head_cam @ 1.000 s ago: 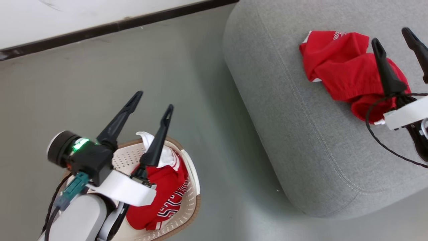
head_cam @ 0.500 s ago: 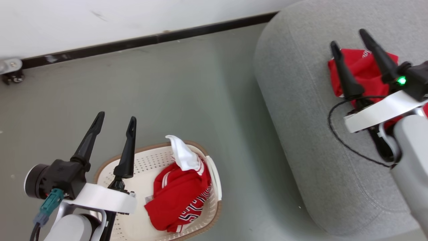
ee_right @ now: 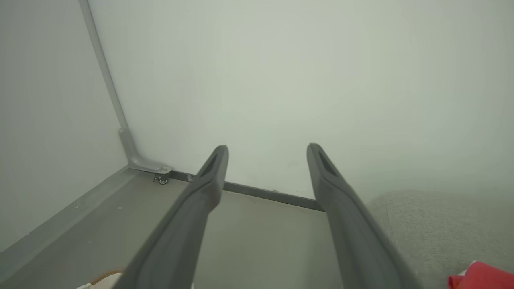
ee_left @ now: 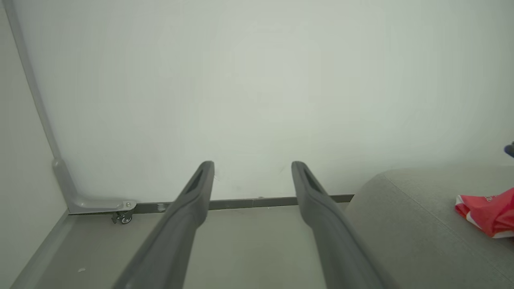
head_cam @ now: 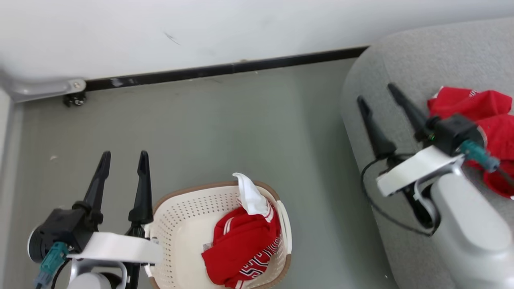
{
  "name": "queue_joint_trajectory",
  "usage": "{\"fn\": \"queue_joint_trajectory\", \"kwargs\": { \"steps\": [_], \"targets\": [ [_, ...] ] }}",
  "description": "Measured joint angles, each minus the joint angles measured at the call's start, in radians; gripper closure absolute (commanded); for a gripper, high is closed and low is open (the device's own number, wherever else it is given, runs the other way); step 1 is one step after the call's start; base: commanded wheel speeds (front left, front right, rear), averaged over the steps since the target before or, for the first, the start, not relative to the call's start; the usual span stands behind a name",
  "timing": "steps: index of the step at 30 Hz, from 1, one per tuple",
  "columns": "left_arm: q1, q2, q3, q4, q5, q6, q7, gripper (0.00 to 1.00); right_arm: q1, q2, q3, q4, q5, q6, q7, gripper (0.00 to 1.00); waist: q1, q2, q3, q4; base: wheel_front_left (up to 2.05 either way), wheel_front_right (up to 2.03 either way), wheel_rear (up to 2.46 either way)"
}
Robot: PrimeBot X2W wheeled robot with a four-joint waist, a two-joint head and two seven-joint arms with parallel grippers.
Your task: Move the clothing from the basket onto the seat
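Note:
The cream basket point(head_cam: 180, 224) stands on the floor at the bottom centre, holding red clothing with white panels point(head_cam: 241, 245). Another red piece point(head_cam: 478, 108) lies on the grey seat point(head_cam: 401, 64) at the right; it also shows in the left wrist view point(ee_left: 486, 210) and the right wrist view point(ee_right: 480, 277). My left gripper point(head_cam: 123, 157) is open and empty, to the left of the basket. My right gripper point(head_cam: 375, 91) is open and empty above the seat's left edge, left of the red piece there. Both wrist views look along spread fingers point(ee_left: 200, 188) point(ee_right: 213, 172) at the wall.
A white wall with a dark baseboard point(head_cam: 225, 70) runs across the back. A grey metal bracket with a small caster point(head_cam: 74, 98) sits in the left corner. Grey floor point(head_cam: 225, 128) lies between basket and seat. A black cable point(head_cam: 373, 200) hangs from my right wrist.
The head view has swung left, shifting seat and basket rightwards in the picture. My right gripper has drawn back from the red piece on the seat, now left of it. Both grippers stayed open.

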Motion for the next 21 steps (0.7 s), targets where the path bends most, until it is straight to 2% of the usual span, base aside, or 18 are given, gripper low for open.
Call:
{"fn": "queue_joint_trajectory", "kwargs": {
  "steps": [21],
  "targets": [
    [0.127,-0.054,0.044,0.042,0.030,-0.003,0.000,0.00,0.244,0.098,-0.119,0.011,-0.098,0.000,0.000,0.00,0.0000,0.0000,-0.142,0.115,0.00,0.00,0.00]
  ]
}}
